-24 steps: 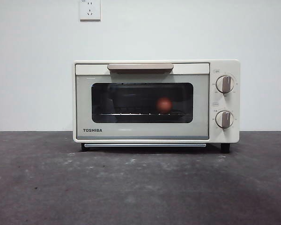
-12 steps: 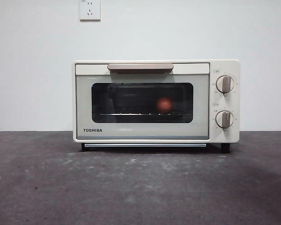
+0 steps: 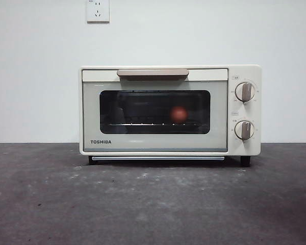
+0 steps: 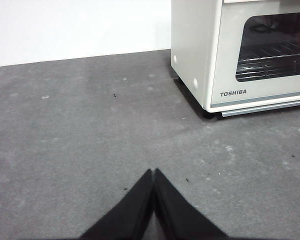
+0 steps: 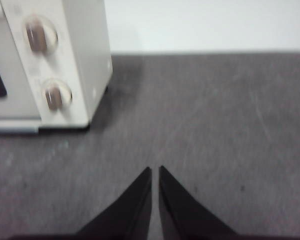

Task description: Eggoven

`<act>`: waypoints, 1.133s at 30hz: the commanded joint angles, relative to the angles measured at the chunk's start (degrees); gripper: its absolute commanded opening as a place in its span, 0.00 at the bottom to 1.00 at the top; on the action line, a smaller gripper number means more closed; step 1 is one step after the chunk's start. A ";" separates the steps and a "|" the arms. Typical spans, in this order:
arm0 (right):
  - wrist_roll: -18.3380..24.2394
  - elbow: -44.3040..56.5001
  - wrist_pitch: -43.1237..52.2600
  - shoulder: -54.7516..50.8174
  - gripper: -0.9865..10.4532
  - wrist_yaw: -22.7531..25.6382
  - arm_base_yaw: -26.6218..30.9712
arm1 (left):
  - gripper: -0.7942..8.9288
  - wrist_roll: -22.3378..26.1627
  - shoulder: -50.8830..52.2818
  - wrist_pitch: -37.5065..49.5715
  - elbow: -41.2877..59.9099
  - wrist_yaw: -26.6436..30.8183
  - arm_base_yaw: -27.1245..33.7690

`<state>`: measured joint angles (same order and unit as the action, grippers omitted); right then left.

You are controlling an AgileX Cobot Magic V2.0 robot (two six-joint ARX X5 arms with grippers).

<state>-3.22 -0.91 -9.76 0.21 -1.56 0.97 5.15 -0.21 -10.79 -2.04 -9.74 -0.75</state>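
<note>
While the door of the toaster oven (image 3: 170,109) is closed, the egg (image 3: 179,114) rests on the wire rack (image 3: 153,124) inside, visible through the dark window. The left gripper (image 4: 154,172) and right gripper (image 5: 155,170) hover above the grey table (image 3: 153,204), clear of the oven, each with jaws pressed together and empty.

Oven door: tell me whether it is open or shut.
Shut. The oven door sits flush against the body, handle at the top, and the egg shows only through the dark glass window, resting on the rack inside.
</note>
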 commanded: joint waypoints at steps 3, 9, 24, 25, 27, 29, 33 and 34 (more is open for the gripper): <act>-0.46 0.26 -0.02 0.00 0.09 0.13 0.02 | 0.09 -0.24 0.02 -2.51 0.68 -0.22 0.11; -0.44 0.26 0.70 0.00 0.09 0.09 0.02 | 0.09 -0.24 0.02 -2.51 0.68 -0.22 0.11; -0.44 0.26 0.72 0.00 0.09 0.11 0.02 | 0.09 -0.24 0.02 -2.49 0.68 -0.22 0.11; -0.44 0.26 0.72 0.00 0.09 0.09 0.02 | 0.09 -0.24 0.02 -2.49 0.68 -0.22 0.11; -0.44 0.26 0.72 0.00 0.09 0.09 0.02 | 0.09 -0.24 0.02 -2.51 0.68 -0.22 0.11; -0.44 0.26 0.72 0.00 0.09 0.09 0.02 | 0.09 -0.24 0.02 -2.49 0.68 -0.22 0.11; -0.44 0.26 0.72 0.00 0.09 0.09 0.02 | 0.09 -0.26 0.02 -2.49 0.68 -0.22 0.11; -0.44 0.26 0.72 0.00 0.09 0.11 0.02 | 0.09 -0.24 0.02 -2.51 0.68 -0.22 0.11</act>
<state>-3.25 -0.91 -9.58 0.27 -1.50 0.97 5.15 -0.21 -10.79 -2.04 -9.76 -0.75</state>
